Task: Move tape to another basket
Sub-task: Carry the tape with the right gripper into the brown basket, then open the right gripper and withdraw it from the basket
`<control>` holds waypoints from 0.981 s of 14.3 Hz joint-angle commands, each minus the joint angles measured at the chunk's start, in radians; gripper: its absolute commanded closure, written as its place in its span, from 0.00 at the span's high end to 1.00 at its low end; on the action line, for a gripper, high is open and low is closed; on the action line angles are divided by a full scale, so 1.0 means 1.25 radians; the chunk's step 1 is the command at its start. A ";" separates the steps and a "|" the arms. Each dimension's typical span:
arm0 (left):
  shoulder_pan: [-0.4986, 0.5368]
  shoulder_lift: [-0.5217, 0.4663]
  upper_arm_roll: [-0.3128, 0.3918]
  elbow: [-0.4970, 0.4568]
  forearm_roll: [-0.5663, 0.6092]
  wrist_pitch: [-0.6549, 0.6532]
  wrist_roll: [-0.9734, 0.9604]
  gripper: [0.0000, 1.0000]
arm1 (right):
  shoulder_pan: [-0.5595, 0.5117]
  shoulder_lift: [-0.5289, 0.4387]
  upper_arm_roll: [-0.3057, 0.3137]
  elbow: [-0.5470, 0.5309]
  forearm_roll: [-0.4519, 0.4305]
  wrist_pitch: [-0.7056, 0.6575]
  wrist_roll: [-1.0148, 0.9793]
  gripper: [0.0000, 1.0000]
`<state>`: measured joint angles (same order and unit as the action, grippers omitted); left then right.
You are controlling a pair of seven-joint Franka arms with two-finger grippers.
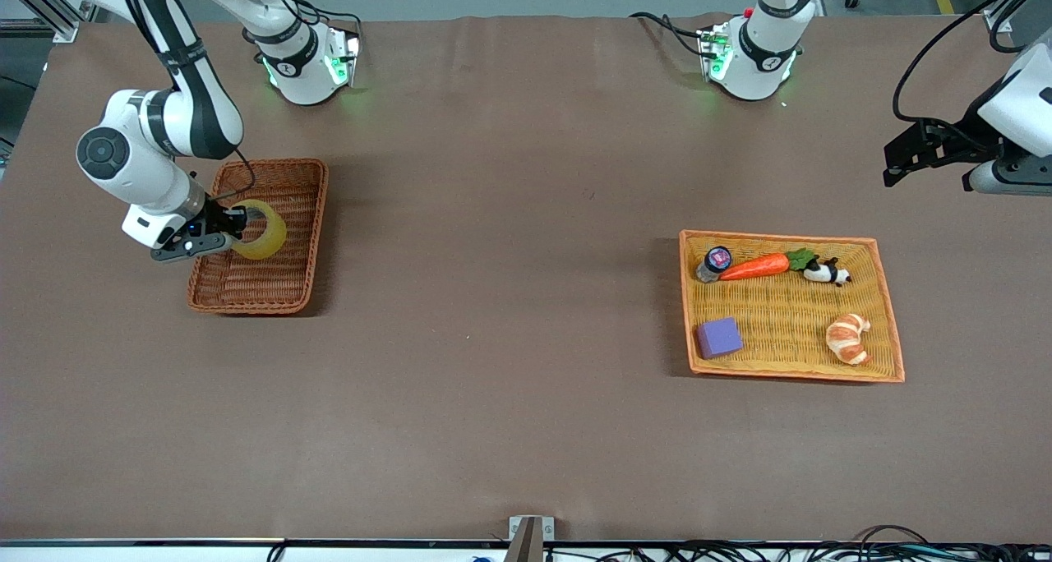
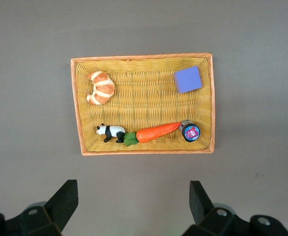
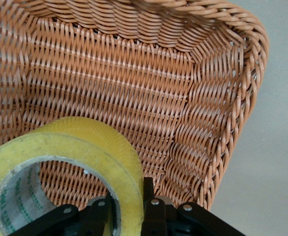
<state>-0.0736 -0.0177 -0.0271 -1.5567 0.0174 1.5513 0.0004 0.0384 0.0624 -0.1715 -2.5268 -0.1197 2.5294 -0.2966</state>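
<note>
Right gripper (image 1: 233, 232) clamped on translucent yellowish tape roll (image 1: 261, 230) over reddish-brown wicker basket (image 1: 283, 287) — positioned for drop-off — left gripper (image 2: 131, 202) waits wide open, empty.

A robotics lab: two white arms bolted to a brown-covered worktop (image 1: 509, 176), aluminium framing at 11 o'clock, loose cables (image 1: 740, 550) at 6 o'clock.

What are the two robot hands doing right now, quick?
Right gripper: shut on the tape, over the basket.
Left gripper: open, holding nothing, waiting above the table by the yellow tray.
</note>
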 commanded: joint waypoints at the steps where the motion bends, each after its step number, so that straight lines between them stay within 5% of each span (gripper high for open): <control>1: 0.002 -0.012 0.001 -0.011 -0.020 0.006 0.013 1.00 | -0.007 -0.002 0.005 -0.039 -0.015 0.052 -0.002 0.02; 4: 0.002 -0.008 0.001 -0.011 -0.020 0.011 0.014 1.00 | -0.007 0.022 0.006 -0.050 -0.013 0.098 0.002 0.04; 6: 0.002 -0.008 0.001 -0.011 -0.020 0.011 0.014 1.00 | -0.007 0.037 0.006 -0.049 -0.010 0.103 0.005 0.17; 8: 0.002 -0.007 0.001 -0.011 -0.020 0.020 0.014 1.00 | -0.007 0.035 0.006 -0.043 -0.010 0.093 0.007 0.61; 9: 0.002 -0.007 0.001 -0.011 -0.020 0.023 0.014 1.00 | -0.007 0.032 0.006 -0.038 -0.009 0.090 0.008 0.92; 10: 0.002 -0.007 0.001 -0.010 -0.020 0.024 0.014 1.00 | -0.007 0.027 0.005 -0.028 -0.009 0.086 0.008 1.00; 14: 0.004 -0.008 0.001 -0.006 -0.020 0.027 0.014 1.00 | -0.007 -0.017 0.007 0.163 0.001 -0.184 0.045 1.00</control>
<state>-0.0741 -0.0177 -0.0274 -1.5595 0.0167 1.5711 0.0005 0.0384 0.0930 -0.1703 -2.4420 -0.1193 2.4662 -0.2743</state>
